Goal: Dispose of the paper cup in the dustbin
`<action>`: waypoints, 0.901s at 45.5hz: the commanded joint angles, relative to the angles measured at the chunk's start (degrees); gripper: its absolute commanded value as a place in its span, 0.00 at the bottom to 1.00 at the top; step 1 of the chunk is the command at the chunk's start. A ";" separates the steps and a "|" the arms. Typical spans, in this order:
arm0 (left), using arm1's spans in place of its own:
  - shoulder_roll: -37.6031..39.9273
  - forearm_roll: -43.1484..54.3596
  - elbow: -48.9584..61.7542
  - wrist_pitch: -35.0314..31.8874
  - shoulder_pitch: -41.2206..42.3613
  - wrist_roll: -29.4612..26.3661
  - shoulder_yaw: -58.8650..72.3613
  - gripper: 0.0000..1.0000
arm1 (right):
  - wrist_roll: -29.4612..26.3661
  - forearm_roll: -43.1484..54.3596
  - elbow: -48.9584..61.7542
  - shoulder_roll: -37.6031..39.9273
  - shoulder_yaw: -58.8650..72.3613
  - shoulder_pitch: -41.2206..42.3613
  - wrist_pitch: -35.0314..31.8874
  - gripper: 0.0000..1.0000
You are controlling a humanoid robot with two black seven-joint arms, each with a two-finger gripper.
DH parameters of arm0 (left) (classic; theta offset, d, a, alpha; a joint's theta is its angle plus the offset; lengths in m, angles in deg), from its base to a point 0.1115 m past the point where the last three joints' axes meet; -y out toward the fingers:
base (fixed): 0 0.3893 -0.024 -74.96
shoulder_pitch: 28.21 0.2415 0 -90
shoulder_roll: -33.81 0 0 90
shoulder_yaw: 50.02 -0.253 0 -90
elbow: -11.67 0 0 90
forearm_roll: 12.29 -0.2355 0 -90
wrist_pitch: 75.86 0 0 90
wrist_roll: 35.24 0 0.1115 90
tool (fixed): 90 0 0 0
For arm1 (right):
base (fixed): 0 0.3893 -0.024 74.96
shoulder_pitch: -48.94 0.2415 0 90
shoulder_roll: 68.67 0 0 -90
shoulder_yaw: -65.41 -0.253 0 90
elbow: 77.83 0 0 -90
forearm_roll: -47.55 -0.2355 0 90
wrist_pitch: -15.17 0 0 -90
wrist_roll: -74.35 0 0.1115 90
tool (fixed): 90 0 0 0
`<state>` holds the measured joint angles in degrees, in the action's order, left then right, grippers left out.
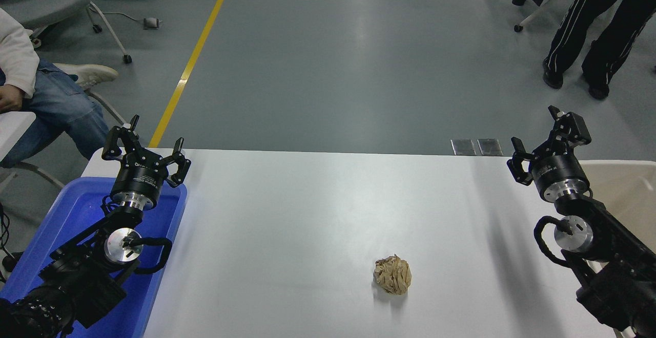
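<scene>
Head view shows no paper cup anywhere on the white table [318, 210]; the only loose item is a crumpled tan paper wad [393, 275] in the lower middle of the frame. My judgement is that the cup already lies inside the beige dustbin [622, 182] at the right edge, though its interior is mostly hidden behind the right arm, so I cannot confirm that. The right gripper [544, 143] hangs at the far right corner of the table, just left of the bin's rim, fingers spread and holding nothing, a posture that fits a release made over the bin. The left gripper [145, 146] is parked at the lower left above the far end of the blue plastic tray [66, 215], fingers splayed and empty, out of the working area. A seated person's jeans and sleeve show at the upper left, and another person's dark striped trousers at the upper right.
</scene>
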<state>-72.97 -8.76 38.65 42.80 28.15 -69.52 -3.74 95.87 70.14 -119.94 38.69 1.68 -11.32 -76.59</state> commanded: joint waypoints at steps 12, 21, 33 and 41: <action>0.00 -0.01 0.00 0.00 0.07 0.00 -0.05 1.00 | 0.01 0.00 0.01 0.22 -0.08 -0.30 0.08 0.99; 0.00 -0.01 0.00 0.00 -0.02 0.00 -0.05 1.00 | 0.10 0.00 0.01 0.04 -0.52 -0.73 0.08 0.99; 0.00 -0.01 0.00 0.00 -0.02 0.00 -0.05 1.00 | 0.10 0.00 -0.08 0.39 -0.52 -0.47 0.08 1.00; 0.00 -0.01 0.00 0.00 -0.02 0.00 -0.05 1.00 | 0.10 0.00 0.01 0.74 -0.52 -0.38 0.26 0.99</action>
<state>-72.97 -8.76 38.65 42.80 28.13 -69.52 -3.78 95.95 70.14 -119.94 39.10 1.20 -11.85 -76.48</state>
